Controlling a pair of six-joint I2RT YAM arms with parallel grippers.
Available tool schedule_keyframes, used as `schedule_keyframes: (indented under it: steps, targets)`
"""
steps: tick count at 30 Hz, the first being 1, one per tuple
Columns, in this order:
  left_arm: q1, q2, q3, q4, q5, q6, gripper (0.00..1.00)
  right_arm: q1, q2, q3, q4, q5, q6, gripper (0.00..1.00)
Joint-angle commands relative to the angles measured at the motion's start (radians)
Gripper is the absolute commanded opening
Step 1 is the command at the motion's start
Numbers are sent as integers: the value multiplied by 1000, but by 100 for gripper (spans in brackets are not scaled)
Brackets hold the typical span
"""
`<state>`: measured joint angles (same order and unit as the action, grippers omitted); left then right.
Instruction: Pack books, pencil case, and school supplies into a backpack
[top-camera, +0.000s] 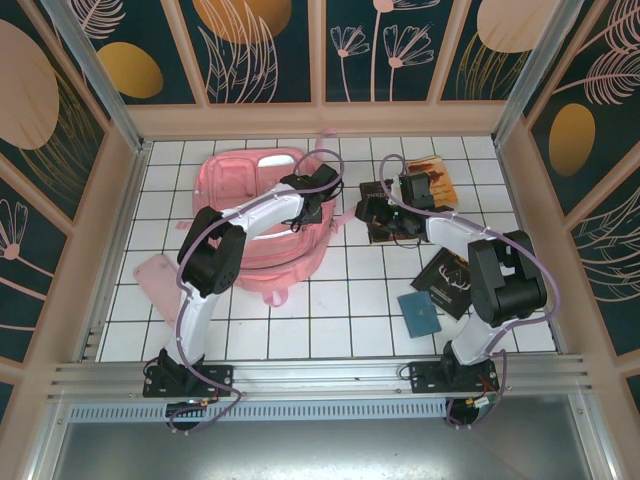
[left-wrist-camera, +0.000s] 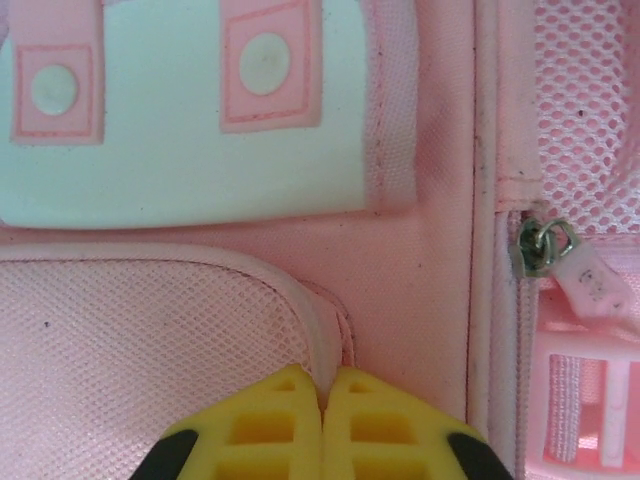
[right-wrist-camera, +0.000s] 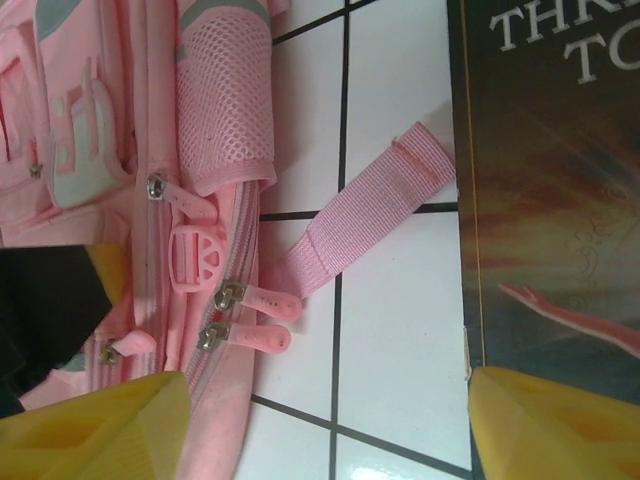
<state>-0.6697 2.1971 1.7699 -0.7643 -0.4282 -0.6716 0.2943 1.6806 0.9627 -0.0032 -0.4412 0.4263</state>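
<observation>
The pink backpack (top-camera: 255, 205) lies flat at the back left of the tiled table. My left gripper (top-camera: 318, 197) sits on its right side. In the left wrist view this gripper (left-wrist-camera: 325, 388) is shut, pinching the pink piping at the edge of a mesh pocket (left-wrist-camera: 150, 330). My right gripper (top-camera: 374, 211) hangs open between the backpack and the dark brown book (top-camera: 395, 228). In the right wrist view its fingers (right-wrist-camera: 95, 435) span bare tile, with the backpack's two zipper pulls (right-wrist-camera: 262, 302) at the left and the "Three Days to See" book (right-wrist-camera: 550, 200) at the right.
An orange-brown book (top-camera: 437, 176) lies at the back right and a black book (top-camera: 450, 282) near the right arm. A small teal notebook (top-camera: 418, 313) lies beside it. A flat pink case (top-camera: 160, 278) rests left of the left arm. A loose pink strap (right-wrist-camera: 370, 215) crosses the tiles.
</observation>
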Motion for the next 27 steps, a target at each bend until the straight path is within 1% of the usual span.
schedule_keyframes:
  steps: [1,2,5,9,11,12,19,21,23,27]
  targets:
    - [4,-66,31,-35,-20,25,0,10,-11,28,28,-28,-133,69]
    - [4,-95,32,-30,-25,35,0,18,-16,28,38,-43,-179,68]
    - [4,-168,26,-17,-38,69,0,32,-5,45,49,-142,-297,63]
    - [4,-233,-1,1,-45,116,0,43,17,49,104,-282,-396,59]
    - [7,-251,-16,9,-51,134,0,46,41,70,97,-356,-437,53]
    - [10,-259,-22,12,-52,142,0,49,62,87,85,-387,-454,53]
    - [12,-292,-67,47,-31,173,0,82,166,195,15,-445,-506,52]
    - [12,-294,-70,51,-25,170,0,86,188,216,4,-435,-513,52]
    - [12,-295,-73,55,-22,167,0,86,202,232,-16,-453,-527,48]
    - [13,-288,-73,59,-13,162,0,92,198,223,-46,-477,-551,44]
